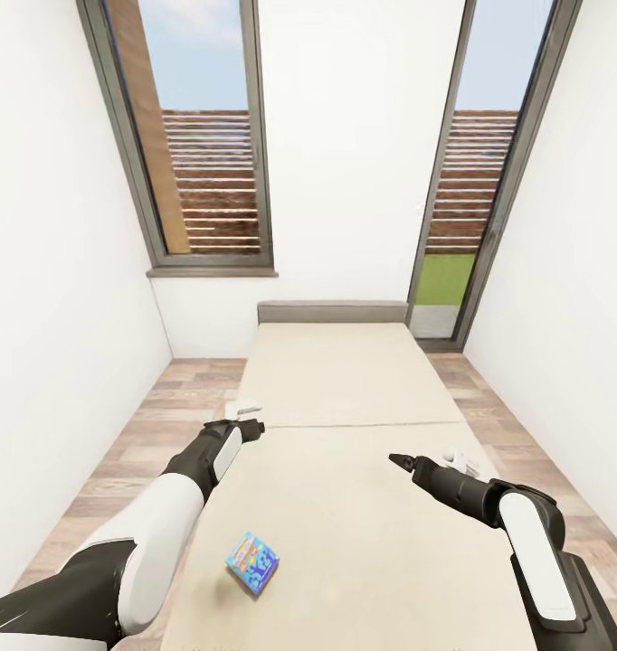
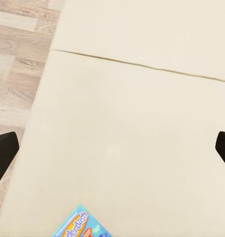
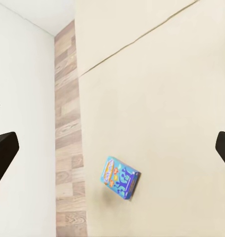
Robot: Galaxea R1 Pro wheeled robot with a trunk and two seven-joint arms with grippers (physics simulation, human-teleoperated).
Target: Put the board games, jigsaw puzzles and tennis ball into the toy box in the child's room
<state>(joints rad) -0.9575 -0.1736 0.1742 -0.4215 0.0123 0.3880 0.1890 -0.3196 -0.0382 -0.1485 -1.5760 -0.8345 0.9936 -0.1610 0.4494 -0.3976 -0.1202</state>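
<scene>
A light-blue board game [image 1: 252,561] with an orange logo lies on the near part of the beige bed [image 1: 345,389], tilted on one corner. It also shows in the left wrist view [image 2: 82,227] and the right wrist view [image 3: 120,177]. My left gripper [image 1: 250,425] hovers over the bed's left edge, beyond the game, open and holding nothing; its dark fingertips [image 2: 3,153] stand far apart. My right gripper [image 1: 401,463] hangs over the right half of the bed, also open and empty, fingertips [image 3: 3,154] spread wide.
The bed has a seam across its middle and a grey headboard [image 1: 332,312] against the far wall. Wood-plank floor [image 1: 155,425] runs along both sides. White walls stand close on left and right. Two tall windows [image 1: 209,136] flank the far wall.
</scene>
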